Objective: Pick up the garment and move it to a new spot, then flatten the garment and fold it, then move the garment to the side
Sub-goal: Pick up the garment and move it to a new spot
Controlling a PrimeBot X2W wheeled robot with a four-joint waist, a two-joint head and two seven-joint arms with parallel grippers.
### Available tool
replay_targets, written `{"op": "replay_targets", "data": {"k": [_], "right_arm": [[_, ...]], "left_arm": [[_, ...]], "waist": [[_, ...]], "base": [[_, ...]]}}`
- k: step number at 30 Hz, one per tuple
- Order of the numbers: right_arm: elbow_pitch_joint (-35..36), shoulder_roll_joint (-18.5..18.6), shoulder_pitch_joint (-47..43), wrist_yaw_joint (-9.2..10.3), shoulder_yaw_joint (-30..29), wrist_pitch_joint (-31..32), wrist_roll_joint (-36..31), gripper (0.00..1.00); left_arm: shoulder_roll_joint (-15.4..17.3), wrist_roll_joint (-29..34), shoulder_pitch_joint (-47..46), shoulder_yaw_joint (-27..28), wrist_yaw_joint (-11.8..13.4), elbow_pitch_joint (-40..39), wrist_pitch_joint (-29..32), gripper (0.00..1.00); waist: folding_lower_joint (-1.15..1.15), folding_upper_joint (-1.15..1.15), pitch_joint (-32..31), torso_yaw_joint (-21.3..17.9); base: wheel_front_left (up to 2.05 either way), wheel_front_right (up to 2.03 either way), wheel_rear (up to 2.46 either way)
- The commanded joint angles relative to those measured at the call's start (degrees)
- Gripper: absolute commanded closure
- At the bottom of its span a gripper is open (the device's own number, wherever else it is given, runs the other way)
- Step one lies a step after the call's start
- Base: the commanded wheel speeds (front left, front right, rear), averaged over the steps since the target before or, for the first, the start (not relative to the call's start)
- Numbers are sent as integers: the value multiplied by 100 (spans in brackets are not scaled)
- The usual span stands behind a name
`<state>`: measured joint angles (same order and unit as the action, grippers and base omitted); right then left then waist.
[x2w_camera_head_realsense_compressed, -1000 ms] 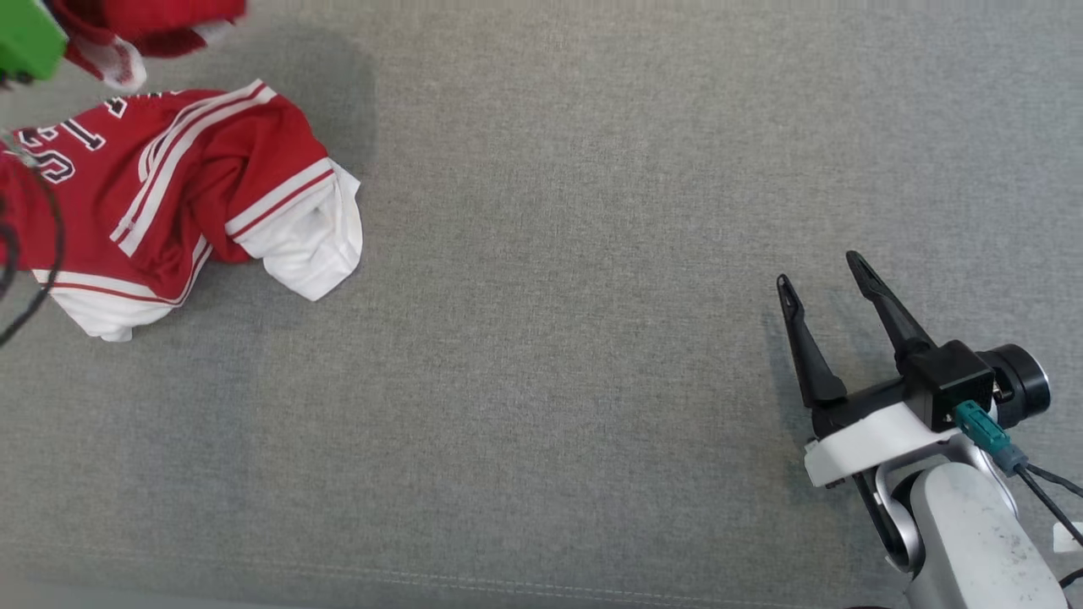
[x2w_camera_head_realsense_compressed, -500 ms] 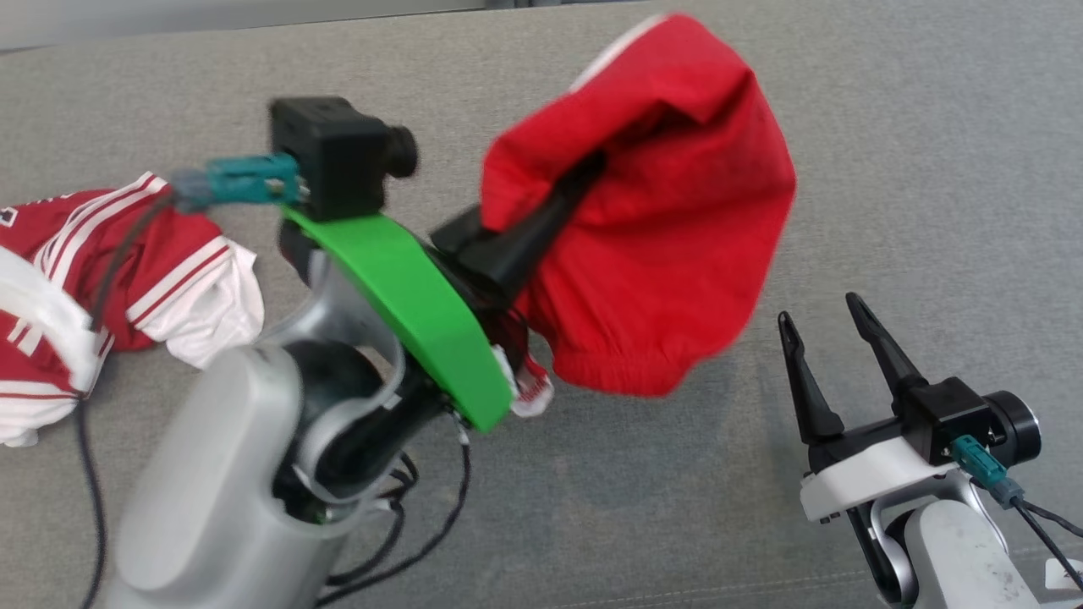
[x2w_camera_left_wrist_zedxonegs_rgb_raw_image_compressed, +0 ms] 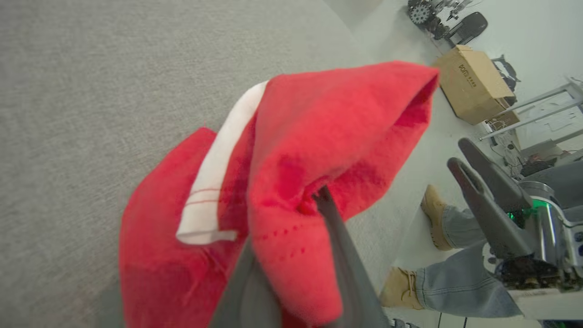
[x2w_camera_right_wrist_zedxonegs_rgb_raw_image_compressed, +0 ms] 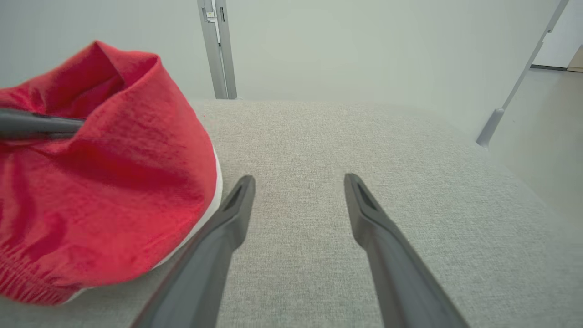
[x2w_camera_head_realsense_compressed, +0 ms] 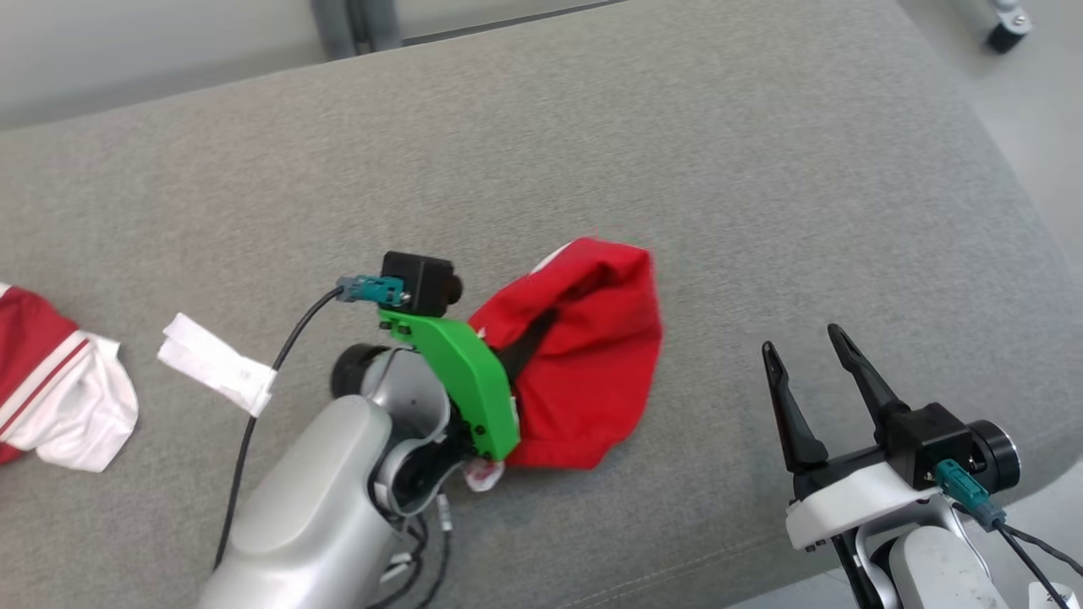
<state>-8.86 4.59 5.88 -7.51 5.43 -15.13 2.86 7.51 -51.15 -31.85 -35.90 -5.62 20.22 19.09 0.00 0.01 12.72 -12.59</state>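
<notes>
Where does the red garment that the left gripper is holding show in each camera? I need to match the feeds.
Head view: red garment at the centre.
Left wrist view: it spans centre to lower left.
Right wrist view: it sits at the left edge.
Shared landmark: the open right gripper, on the garment's right in all three views.

Looks like a robotics lab: grey padded bench (x2w_camera_head_realsense_compressed: 677, 152) on bare pale floor (x2w_camera_head_realsense_compressed: 1041, 110), metal frame post (x2w_camera_right_wrist_zedxonegs_rgb_raw_image_compressed: 218, 50) at the far side, cardboard box (x2w_camera_left_wrist_zedxonegs_rgb_raw_image_compressed: 476, 84), wheeled gear (x2w_camera_left_wrist_zedxonegs_rgb_raw_image_compressed: 421, 12), booted foot (x2w_camera_left_wrist_zedxonegs_rgb_raw_image_compressed: 435, 218) nearby.
</notes>
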Motion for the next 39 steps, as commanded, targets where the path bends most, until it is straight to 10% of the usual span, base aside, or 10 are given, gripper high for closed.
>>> {"op": "replay_targets", "data": {"k": [1,6,9,24,39], "right_arm": [[6,-5,-60,4,3,-4,21,0],[-20,-14,-162,4,22,-4,17,0],[-33,-24,-180,4,51,-4,9,0],[148,47,-384,4,-141,-4,-94,0],[793,408,-1111,5,-577,-4,-257,0]], "left_arm": [[65,63,-143,-5,-51,109,-50,100],[133,211,-374,-78,-137,1072,-411,96],[160,438,-542,-163,-145,1571,-743,0],[21,1232,-721,-398,293,2261,-2617,0],[1106,1692,1400,-147,1243,212,-3400,0]], "waist": [[0,-1,-105,-222],[0,-1,-127,-221],[0,-1,-124,-158],[0,-1,-550,356],[0,-1,-1264,1284]], "base": [[0,0,0],[0,0,0],[0,0,0],[0,0,0],[0,0,0]]}}
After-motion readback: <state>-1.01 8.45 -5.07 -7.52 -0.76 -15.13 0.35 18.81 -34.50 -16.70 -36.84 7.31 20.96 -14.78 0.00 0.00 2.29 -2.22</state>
